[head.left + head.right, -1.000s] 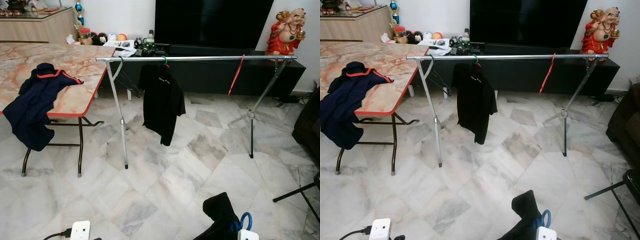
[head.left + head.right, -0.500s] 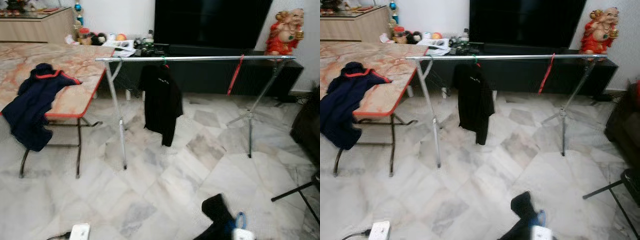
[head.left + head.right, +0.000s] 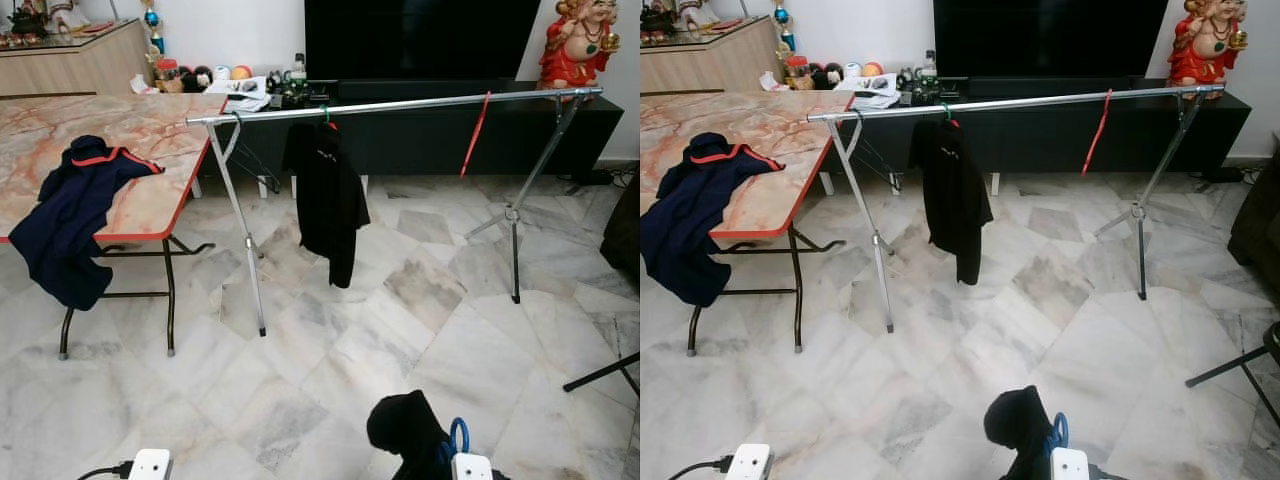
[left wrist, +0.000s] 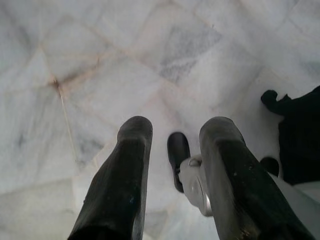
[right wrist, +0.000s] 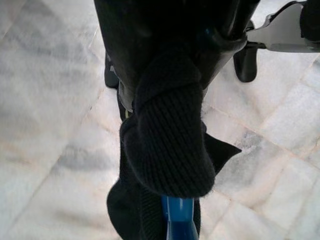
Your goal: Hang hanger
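While the left gripper (image 4: 172, 150) hangs idle with fingers spread over the marble floor (image 3: 330, 370), the right gripper (image 5: 170, 60) is clamped on a blue hanger (image 5: 179, 220) draped in a black garment (image 3: 405, 430), low and well short of the rack rail (image 3: 400, 104), where a black shirt (image 3: 325, 200) hangs.

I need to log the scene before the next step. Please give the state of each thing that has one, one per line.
Rail: standing, level.
Black shirt: hanging on the rail.
Red hanger: hanging bare on the rail.
Navy jacket: draped over the table edge.
Blue hanger: wrapped in black garment, held.
Right gripper: jaws shut on it.
Left gripper: jaws open, empty.
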